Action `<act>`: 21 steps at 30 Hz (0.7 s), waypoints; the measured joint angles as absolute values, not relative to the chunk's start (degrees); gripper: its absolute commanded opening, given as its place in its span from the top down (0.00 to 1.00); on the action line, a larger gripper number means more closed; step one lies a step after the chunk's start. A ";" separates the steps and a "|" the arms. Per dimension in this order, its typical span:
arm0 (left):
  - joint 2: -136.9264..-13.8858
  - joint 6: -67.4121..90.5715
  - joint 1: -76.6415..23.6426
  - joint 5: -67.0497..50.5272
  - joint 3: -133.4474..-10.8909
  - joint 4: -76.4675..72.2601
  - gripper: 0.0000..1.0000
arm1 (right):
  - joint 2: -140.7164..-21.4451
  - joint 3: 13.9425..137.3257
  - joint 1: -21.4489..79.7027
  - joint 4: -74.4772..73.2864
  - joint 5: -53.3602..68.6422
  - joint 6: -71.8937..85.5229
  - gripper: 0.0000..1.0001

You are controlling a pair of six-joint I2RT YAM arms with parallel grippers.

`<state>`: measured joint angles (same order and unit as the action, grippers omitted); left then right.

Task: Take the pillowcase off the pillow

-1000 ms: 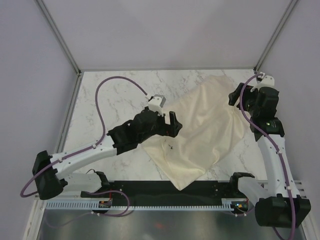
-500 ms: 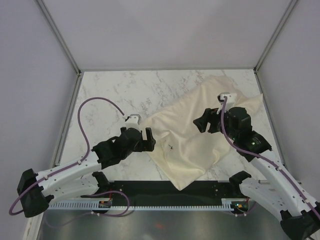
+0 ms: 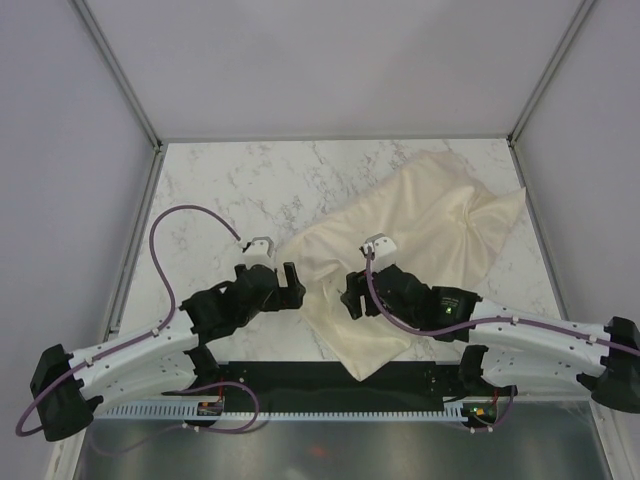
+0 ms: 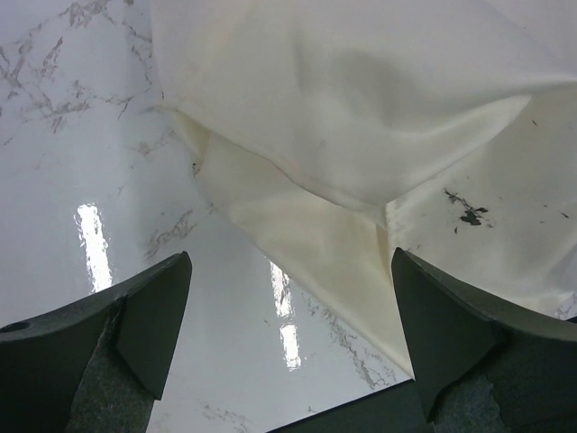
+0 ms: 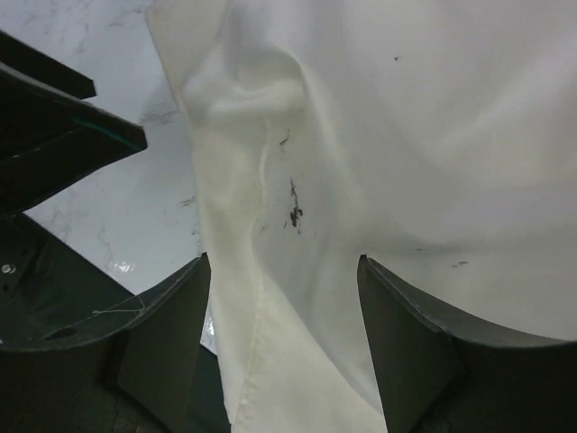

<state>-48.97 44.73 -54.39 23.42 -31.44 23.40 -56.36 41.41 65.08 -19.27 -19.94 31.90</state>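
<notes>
My left gripper (image 3: pixel 296 280) stands wide open just beside the near-left edge of the thin, pale cream fabric pillowcase (image 3: pixel 430 240). The pillowcase lies diagonally on the white marble counter (image 3: pixel 230 190) — near centre to far right. My right gripper (image 3: pixel 350 296) is over its near end, fingers apart, with a small dark mark (image 5: pixel 293 209) just ahead of them. I can't tell the pillow apart from the cloth.

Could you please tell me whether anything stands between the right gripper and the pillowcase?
Nothing visible does. The right gripper hangs directly over the pillowcase, fingers open, near its dark mark; only bare cloth shows between them.
</notes>
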 measured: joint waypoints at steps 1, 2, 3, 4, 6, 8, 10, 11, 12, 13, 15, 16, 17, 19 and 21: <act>-48.66 44.82 -54.39 23.42 -31.14 23.44 0.00 | -57.65 41.12 65.43 -19.00 -21.39 32.36 0.26; -48.38 44.95 -54.39 23.40 -30.85 23.44 0.00 | -58.87 40.84 65.54 -18.76 -22.81 32.86 0.25; -48.21 45.01 -54.39 23.38 -30.61 23.44 0.00 | -59.77 40.64 65.63 -18.57 -23.90 33.12 0.25; -48.07 45.12 -54.39 23.35 -30.39 23.49 0.00 | -60.77 40.51 65.69 -18.37 -25.26 33.47 0.26; -47.99 45.17 -54.39 23.31 -30.06 23.46 0.00 | -62.46 40.51 65.80 -17.78 -28.10 34.06 0.26; -47.57 45.28 -54.39 23.11 -29.56 23.46 0.00 | -63.53 40.51 65.80 -16.97 -30.13 34.39 0.26; -46.98 45.45 -54.39 22.81 -29.12 23.51 0.00 | -64.79 40.51 65.80 -16.03 -31.75 34.61 0.27; -46.63 45.56 -54.39 22.68 -28.88 23.49 0.00 | -65.69 40.51 65.80 -15.51 -32.08 34.74 0.27; -46.28 45.60 -54.39 22.50 -28.69 23.49 0.00 | -66.76 40.51 65.82 -15.03 -32.27 34.79 0.28; -46.04 45.67 -54.39 22.37 -28.53 23.51 0.00 | -67.96 40.51 65.87 -14.57 -32.38 34.96 0.29; -45.74 45.84 -54.39 22.26 -28.29 23.46 0.00 | -70.17 40.51 65.95 -14.06 -32.45 35.29 0.34; -45.58 45.91 -54.39 22.20 -28.10 23.44 0.00 | -71.13 40.51 66.02 -13.93 -32.67 35.53 0.51; -45.47 46.02 -54.39 22.13 -27.90 23.46 0.00 | -71.90 40.51 66.04 -13.96 -33.06 35.66 0.59; -45.32 46.06 -54.39 22.11 -27.46 23.46 0.01 | -72.62 40.51 66.13 -13.96 -33.54 36.51 0.81; -45.32 46.06 -54.39 22.11 -27.09 23.46 0.01 | -72.69 40.51 66.19 -13.91 -33.74 37.34 0.88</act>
<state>-45.32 46.06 -54.39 22.11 -27.09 23.46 -72.69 40.51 66.19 -13.91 -33.74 37.34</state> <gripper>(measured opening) 0.994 0.201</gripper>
